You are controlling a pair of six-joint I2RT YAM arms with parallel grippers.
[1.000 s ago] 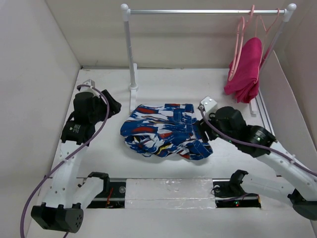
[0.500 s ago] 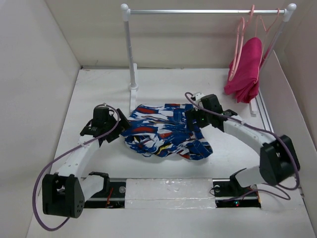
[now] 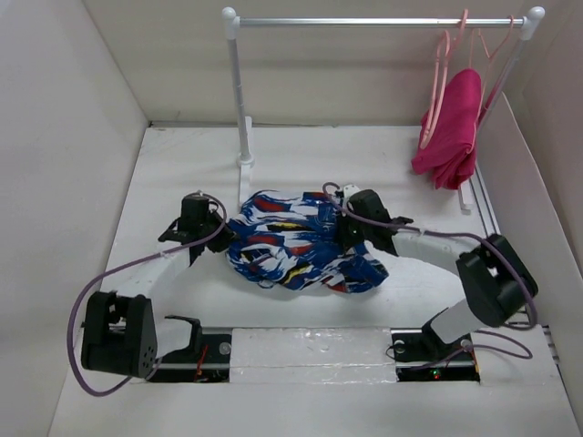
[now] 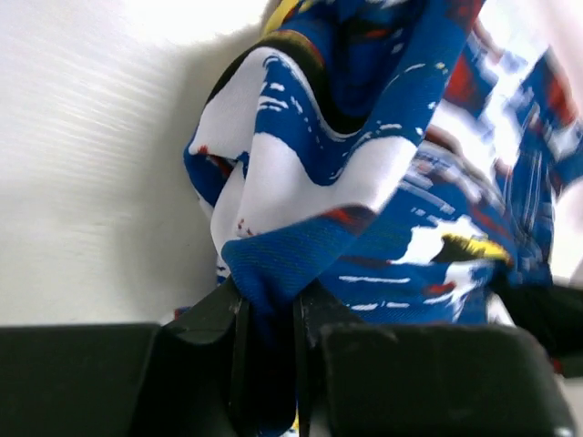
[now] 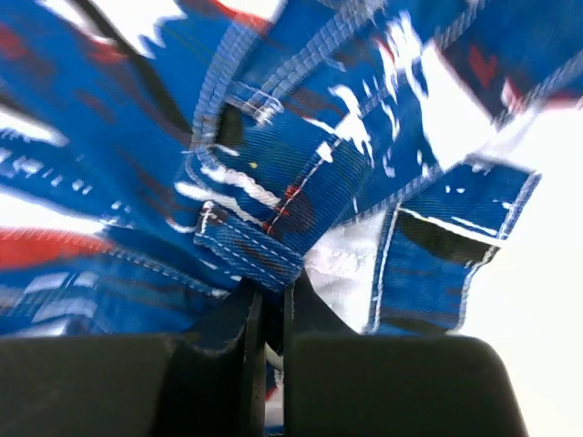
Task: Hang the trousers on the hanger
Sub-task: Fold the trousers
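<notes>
The trousers (image 3: 296, 244), printed blue, white and red, lie bunched in the middle of the table. At their left edge my left gripper (image 3: 221, 235) is shut on a fold of the cloth, and the left wrist view shows the blue fabric (image 4: 301, 228) pinched at the left gripper (image 4: 267, 314). My right gripper (image 3: 346, 229) is shut on the trousers' right side; a stitched hem (image 5: 264, 246) is clamped at the right gripper (image 5: 266, 305). The light-pink hanger (image 3: 444, 68) hangs from the rail at the back right, far from both grippers.
A silver rail (image 3: 383, 21) on white posts (image 3: 239, 91) spans the back of the table. A magenta-pink garment (image 3: 453, 127) hangs at its right end on another hanger. White walls enclose the table on the left, back and right.
Both arms swung inward to the trousers, left from the left side and right from the right. Both grippers, open half a second ago, have shut on the cloth and bunched it.
</notes>
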